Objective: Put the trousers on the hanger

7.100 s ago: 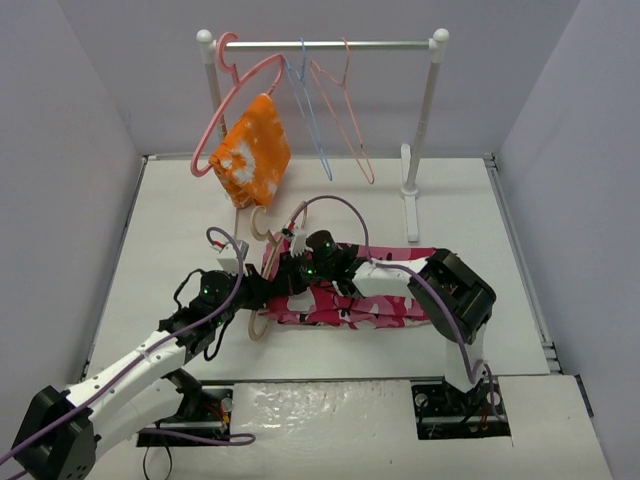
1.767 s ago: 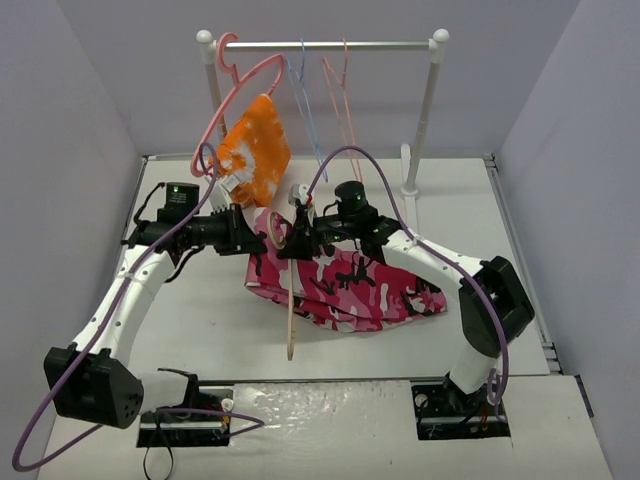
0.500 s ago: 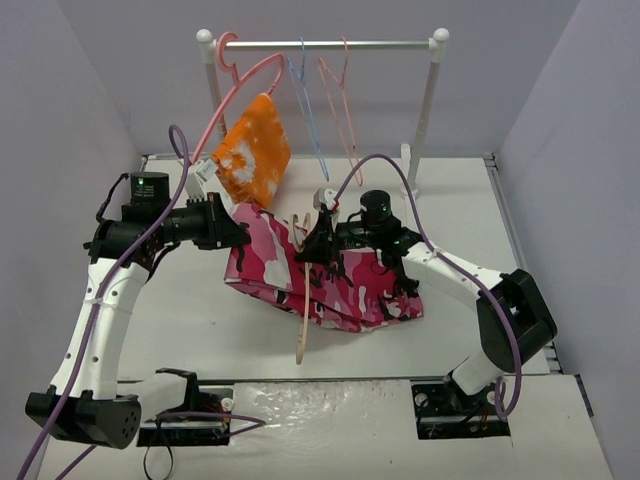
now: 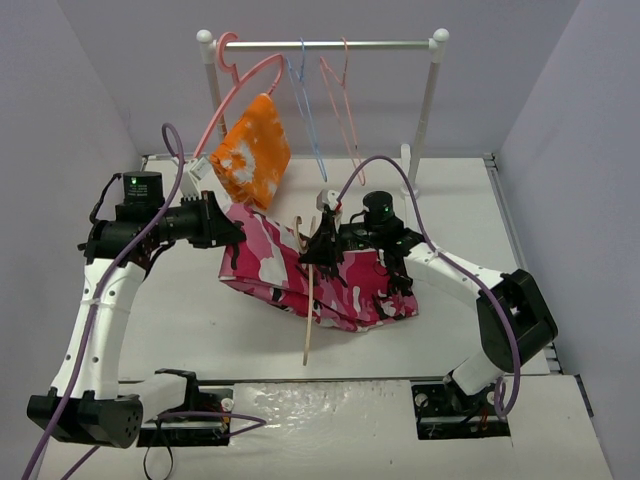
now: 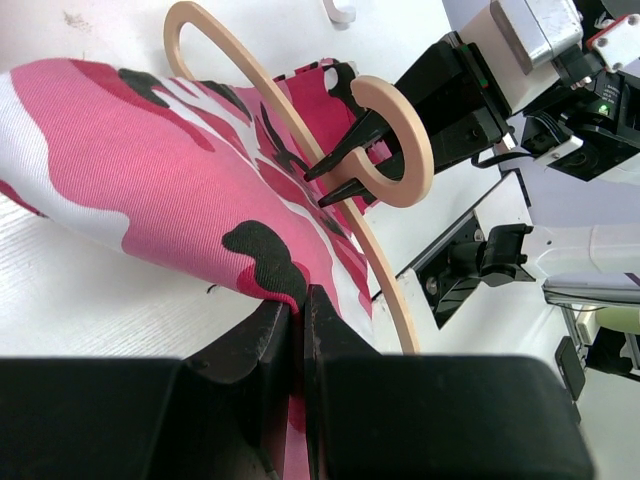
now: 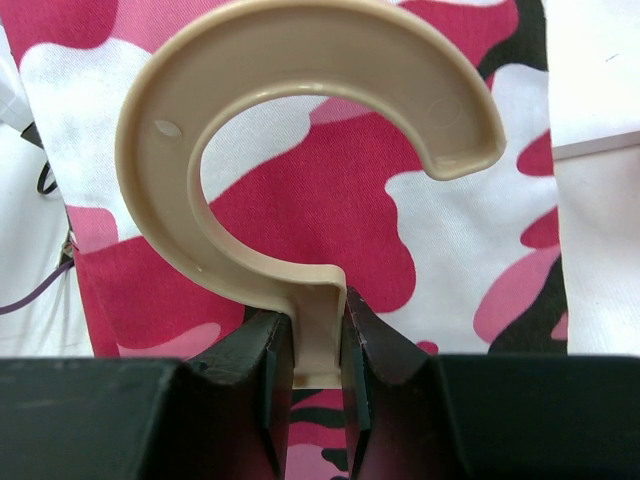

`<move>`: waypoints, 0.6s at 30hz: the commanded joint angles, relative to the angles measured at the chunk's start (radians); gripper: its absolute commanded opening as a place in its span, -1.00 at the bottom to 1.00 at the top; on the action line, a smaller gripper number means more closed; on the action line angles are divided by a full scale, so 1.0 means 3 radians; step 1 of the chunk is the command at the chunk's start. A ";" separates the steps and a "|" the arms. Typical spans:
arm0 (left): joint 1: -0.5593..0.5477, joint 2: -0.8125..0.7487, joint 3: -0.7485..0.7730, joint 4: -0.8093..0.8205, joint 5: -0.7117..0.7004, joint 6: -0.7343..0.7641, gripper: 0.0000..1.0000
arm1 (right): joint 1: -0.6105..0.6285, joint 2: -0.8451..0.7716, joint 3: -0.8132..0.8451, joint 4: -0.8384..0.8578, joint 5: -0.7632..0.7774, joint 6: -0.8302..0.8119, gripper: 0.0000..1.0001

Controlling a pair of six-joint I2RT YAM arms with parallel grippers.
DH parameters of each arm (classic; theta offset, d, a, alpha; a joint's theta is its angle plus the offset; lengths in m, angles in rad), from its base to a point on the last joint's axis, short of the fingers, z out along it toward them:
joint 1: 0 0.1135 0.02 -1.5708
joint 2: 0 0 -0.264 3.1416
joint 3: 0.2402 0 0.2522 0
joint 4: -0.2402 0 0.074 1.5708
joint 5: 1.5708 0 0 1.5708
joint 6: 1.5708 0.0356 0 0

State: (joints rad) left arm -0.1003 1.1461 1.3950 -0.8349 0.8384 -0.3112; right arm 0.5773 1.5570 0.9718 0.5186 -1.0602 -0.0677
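The camouflage trousers [image 4: 345, 278] hang bunched between my two grippers, above the table, their lower folds near it. My left gripper [image 4: 232, 232] is shut on their left edge; in the left wrist view [image 5: 300, 305] the jaws pinch a fold of the trousers [image 5: 150, 170]. My right gripper [image 4: 318, 248] is shut on the stem of the beige hanger [image 4: 307, 320], below its hook [image 6: 300, 45]. The hanger stands edge-on, with cloth on both sides of its frame [image 5: 385, 290]. The trousers [image 6: 330, 200] fill the right wrist view behind the gripper [image 6: 318, 340].
A clothes rack [image 4: 325, 44] stands at the back, its right post base [image 4: 412, 215] near the right arm. An orange-and-white cloth [image 4: 255, 150] hangs on a thick pink hanger. A thin blue hanger [image 4: 305, 110] and a thin pink one [image 4: 345, 110] hang beside it.
Both arms lifted the trousers and hanger off the table. The left gripper drew the trousers' edge up and left. In the last half second the hanger swung a little more upright.
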 commanded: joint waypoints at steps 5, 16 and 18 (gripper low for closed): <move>0.0081 -0.0153 0.0121 0.0240 0.0173 0.0132 -1.00 | -0.0068 -0.0293 0.0148 0.0068 -0.0169 -0.0050 -1.00; 0.0124 -0.0390 -0.0418 0.0365 0.0202 0.0215 -1.00 | -0.0073 -0.0327 0.0428 0.0179 -0.0379 0.0139 -1.00; 0.0125 -0.0429 -0.0519 0.0403 0.0220 0.0260 -1.00 | -0.0067 -0.0316 0.0471 0.0244 -0.0446 0.0182 -1.00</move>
State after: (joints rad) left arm -0.0696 1.0501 1.2450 -0.8053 0.8608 -0.2713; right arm 0.5628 1.5272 1.0297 0.4615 -1.1102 -0.0516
